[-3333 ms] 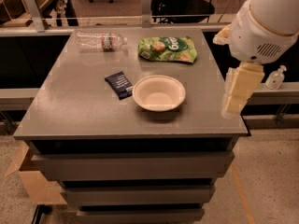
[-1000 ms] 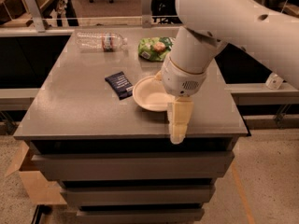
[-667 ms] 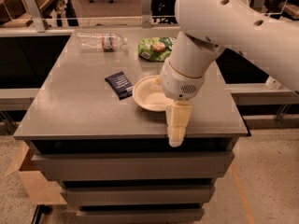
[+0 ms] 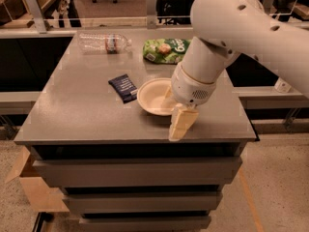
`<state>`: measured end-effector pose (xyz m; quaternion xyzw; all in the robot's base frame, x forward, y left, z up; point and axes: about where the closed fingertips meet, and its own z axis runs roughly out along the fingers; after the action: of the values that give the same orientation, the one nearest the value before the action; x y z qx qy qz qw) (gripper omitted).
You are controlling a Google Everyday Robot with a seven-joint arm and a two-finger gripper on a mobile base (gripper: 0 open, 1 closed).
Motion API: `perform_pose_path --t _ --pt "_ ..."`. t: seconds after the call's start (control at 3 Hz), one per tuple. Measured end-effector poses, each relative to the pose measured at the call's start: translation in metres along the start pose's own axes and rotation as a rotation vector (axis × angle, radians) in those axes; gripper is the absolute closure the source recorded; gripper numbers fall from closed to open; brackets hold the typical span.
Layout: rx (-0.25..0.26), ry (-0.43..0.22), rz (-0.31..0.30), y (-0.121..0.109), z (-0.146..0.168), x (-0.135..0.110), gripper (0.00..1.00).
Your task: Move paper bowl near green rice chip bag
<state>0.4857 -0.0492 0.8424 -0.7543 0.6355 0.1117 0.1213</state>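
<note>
The paper bowl (image 4: pixel 153 96) sits on the grey table (image 4: pixel 77 110) near its front middle, and its right part is hidden behind my arm. The green rice chip bag (image 4: pixel 165 50) lies flat at the back of the table, its right end hidden by the arm. My gripper (image 4: pixel 181 123) hangs down at the bowl's front right rim, close to the table's front edge. I cannot tell whether it touches the bowl.
A small dark-blue snack bar wrapper (image 4: pixel 124 88) lies just left of the bowl. A clear plastic bottle (image 4: pixel 103 42) lies on its side at the back left. A cardboard box (image 4: pixel 24 178) stands on the floor at the lower left.
My arm has swung in from the table's right side to over the bowl's right part. In the last second the gripper has barely moved. The bowl has stayed in place.
</note>
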Motion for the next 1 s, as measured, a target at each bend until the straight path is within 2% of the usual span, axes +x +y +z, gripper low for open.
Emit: perform_pose_path --t 0.67,1.0 --pt "0.049 -0.064 0.043 -0.005 -0.017 0.012 0.87" --pt "0.092 -0.089 0.067 -0.006 -0.029 0.019 1.0"
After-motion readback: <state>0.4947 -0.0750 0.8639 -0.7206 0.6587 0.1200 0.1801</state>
